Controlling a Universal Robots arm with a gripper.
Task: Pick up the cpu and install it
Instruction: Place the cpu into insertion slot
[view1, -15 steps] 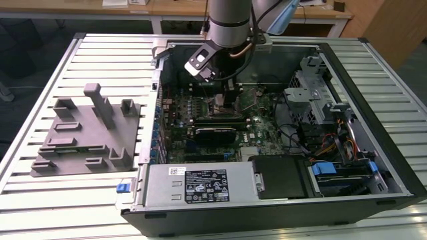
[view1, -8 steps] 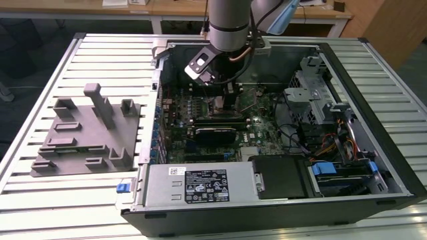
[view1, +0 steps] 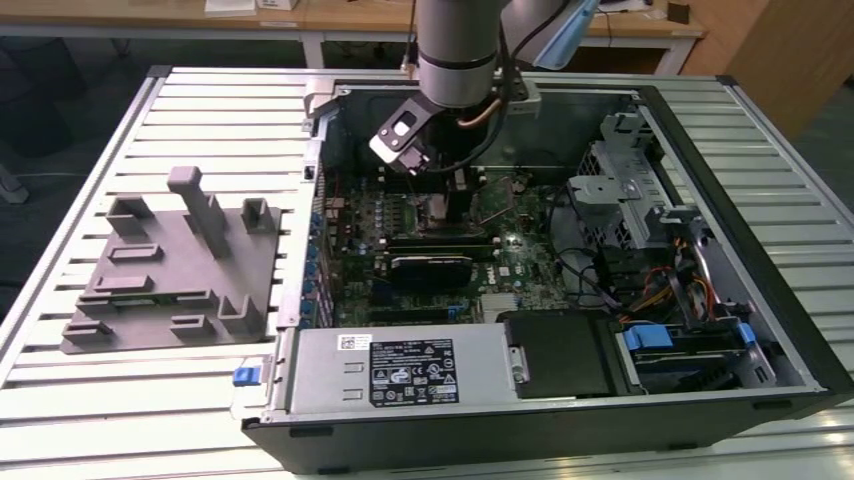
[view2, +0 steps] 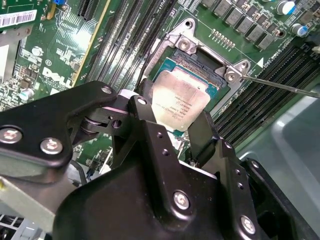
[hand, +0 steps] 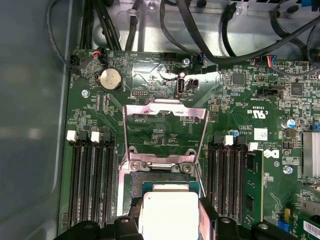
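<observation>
The cpu (view2: 179, 99), a flat square chip with a pale silver top, sits between my two black fingers (view2: 145, 107), directly over the open socket (view2: 210, 62) on the green motherboard. My gripper (view2: 175, 120) is shut on its two opposite edges. I cannot tell whether the chip touches the socket bed. In the first wrist view the cpu (hand: 170, 212) lies just below the socket's raised metal load plate (hand: 165, 125), with my gripper (hand: 170, 220) on both sides of it. In the exterior view my gripper (view1: 447, 200) reaches down inside the computer case.
A thin metal lever (view2: 282, 85) sticks out beside the socket. Memory slots (hand: 92, 175) flank it, with one module (hand: 252, 185) fitted. Black cables (hand: 200, 30) run along the case wall. A grey fixture block (view1: 174, 270) stands on the slatted table, at the exterior view's left.
</observation>
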